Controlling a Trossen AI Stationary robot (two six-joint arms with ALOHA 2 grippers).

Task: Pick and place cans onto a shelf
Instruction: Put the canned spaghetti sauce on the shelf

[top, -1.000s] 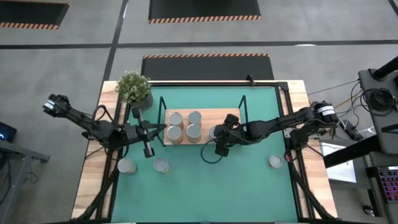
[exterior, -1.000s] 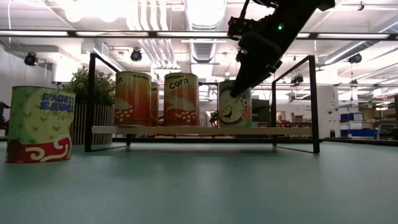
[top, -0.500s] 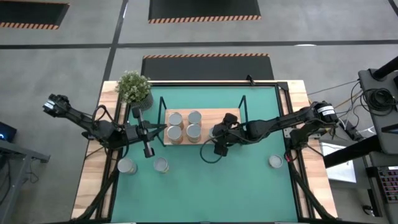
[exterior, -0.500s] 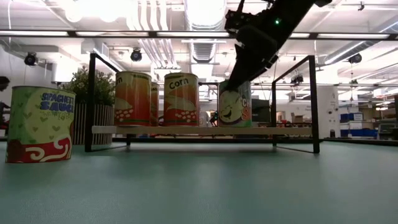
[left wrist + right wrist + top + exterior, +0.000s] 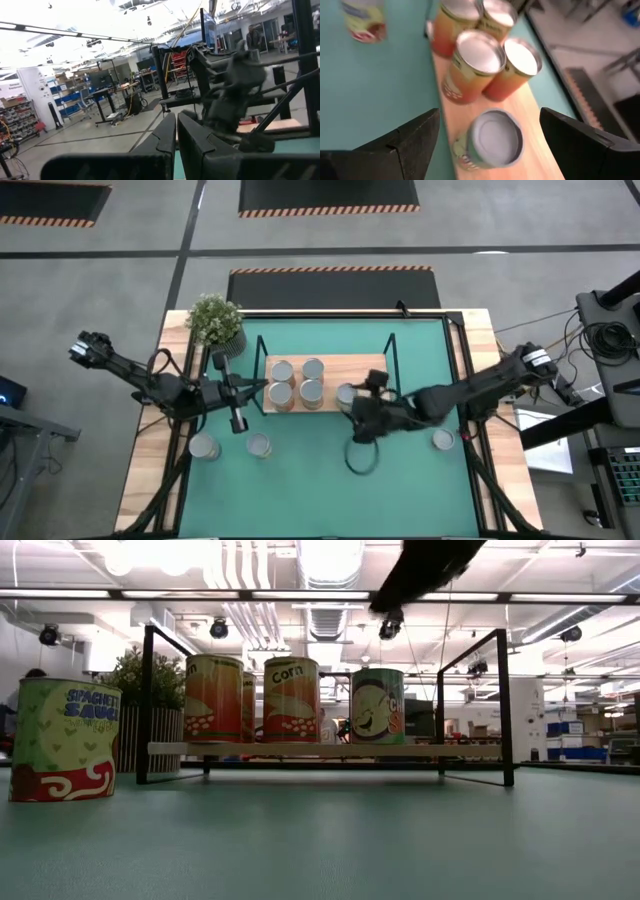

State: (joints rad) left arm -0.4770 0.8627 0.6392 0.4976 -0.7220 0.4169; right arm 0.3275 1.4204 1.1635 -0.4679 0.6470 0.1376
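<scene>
Right gripper (image 5: 485,137) open above can (image 5: 492,141)

The cans (image 5: 493,137) have bright, smooth metal tops and glossy printed paper labels. The shelf (image 5: 345,367) is a pale, matt wooden board with visible grain in a thin black metal wire frame. A matt green mat (image 5: 400,480) covers the bench (image 5: 145,470), whose bare edges show light wood. The right hand (image 5: 485,145) has matt black plastic fingers (image 5: 402,142).
</scene>
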